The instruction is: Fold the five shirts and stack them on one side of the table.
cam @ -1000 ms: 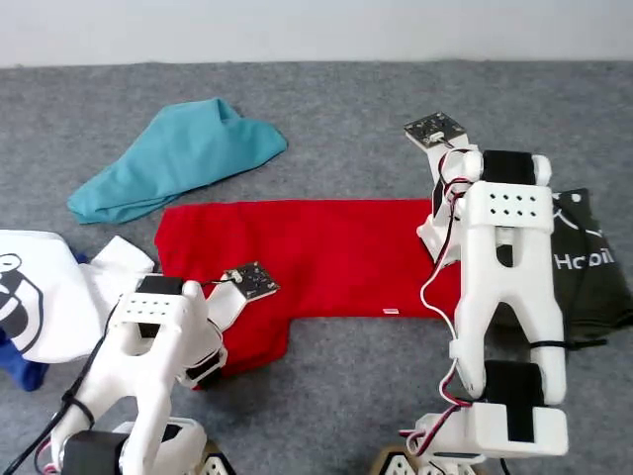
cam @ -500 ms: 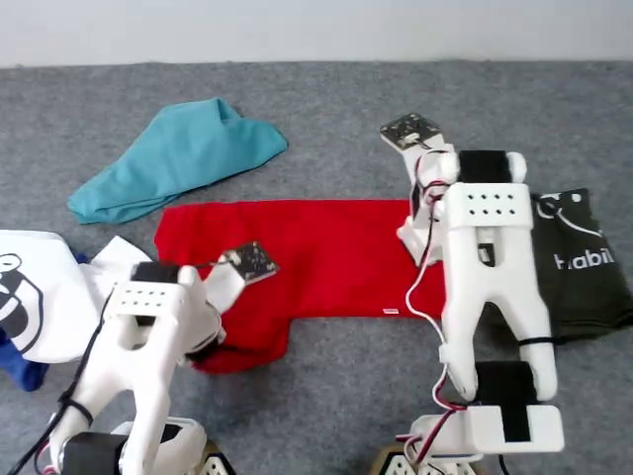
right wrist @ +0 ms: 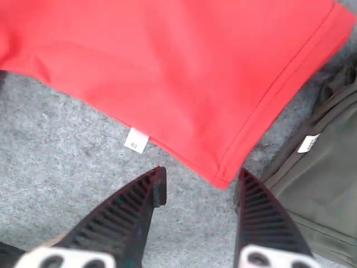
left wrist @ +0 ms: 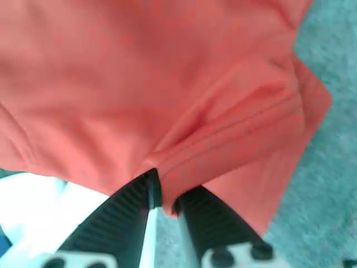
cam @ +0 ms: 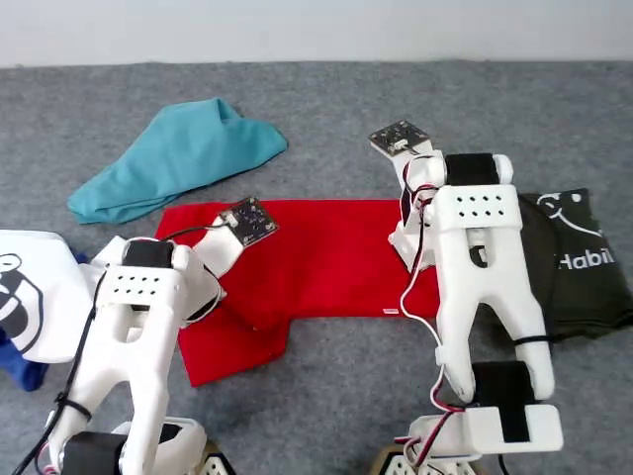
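- Red short-sleeved fabric shirt (cam: 326,252) lies spread across the middle of the grey carpeted table (cam: 346,109), one sleeve pointing toward the arms.
- Left gripper (left wrist: 164,196) is clenched on a raised fold of the red shirt near that sleeve, the cloth ridged up between its black ribbed jaws.
- Right gripper (right wrist: 201,187) hangs released, jaws spread, over the red shirt's hem corner, near a small white label (right wrist: 136,139).
- Dark olive printed shirt (cam: 584,267) lies folded just beside that corner.
- Teal crumpled shirt (cam: 178,153) sits at the table's far side.
- White shirt with black print (cam: 35,297) lies at the left edge, over a blue cloth (cam: 20,374).
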